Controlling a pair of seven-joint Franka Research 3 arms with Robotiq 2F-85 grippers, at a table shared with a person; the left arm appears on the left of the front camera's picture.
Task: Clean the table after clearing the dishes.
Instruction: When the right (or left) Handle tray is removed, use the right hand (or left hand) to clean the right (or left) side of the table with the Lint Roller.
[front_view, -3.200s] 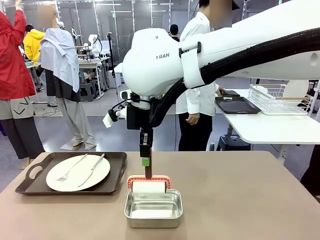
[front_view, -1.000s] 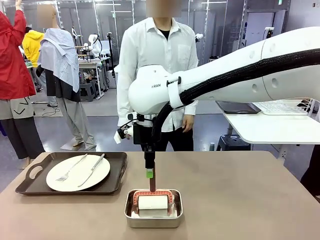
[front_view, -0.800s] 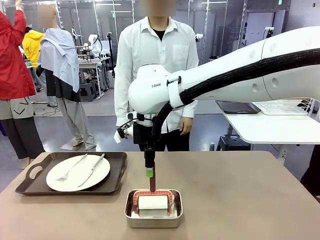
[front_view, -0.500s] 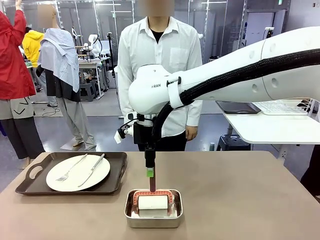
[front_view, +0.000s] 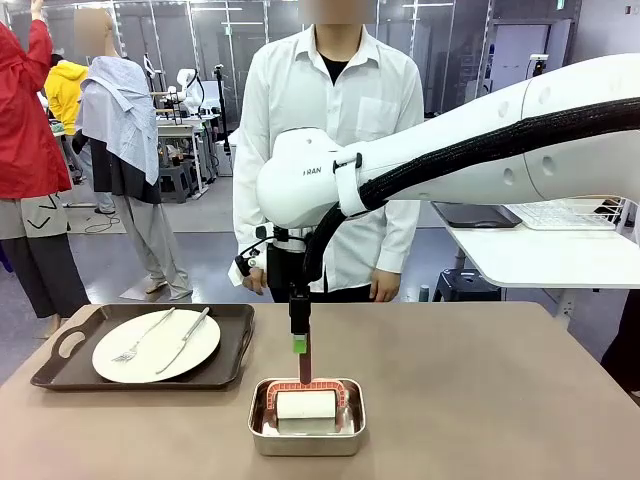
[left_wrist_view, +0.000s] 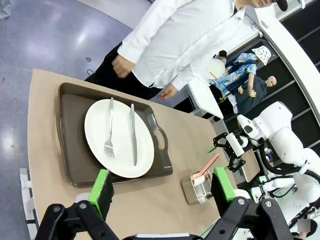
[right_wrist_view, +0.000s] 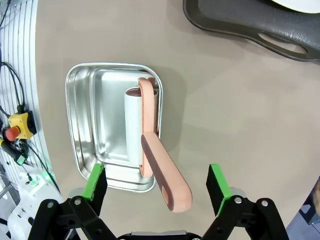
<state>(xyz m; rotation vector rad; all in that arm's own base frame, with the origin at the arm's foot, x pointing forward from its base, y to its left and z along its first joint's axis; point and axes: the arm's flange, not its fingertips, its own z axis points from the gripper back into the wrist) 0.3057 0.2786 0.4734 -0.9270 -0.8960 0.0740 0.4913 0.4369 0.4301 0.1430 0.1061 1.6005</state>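
Note:
On the brown table a dark tray at the left carries a white plate with a fork and a knife. My right gripper hangs over a steel pan that holds a white roller. In the right wrist view the right gripper is open, and the roller's pink handle rises between its pads without touching them. My left gripper is open and empty, off to the side, facing the tray and plate.
A person in a white shirt stands at the table's far edge, hands down. A white side table at the right carries a wire rack and another dark tray. Bare tabletop lies right of the pan.
The roller, earlier held at the pan's far rim, now rests in the pan and my right gripper has let go of it. The person has walked up to the table's far edge.

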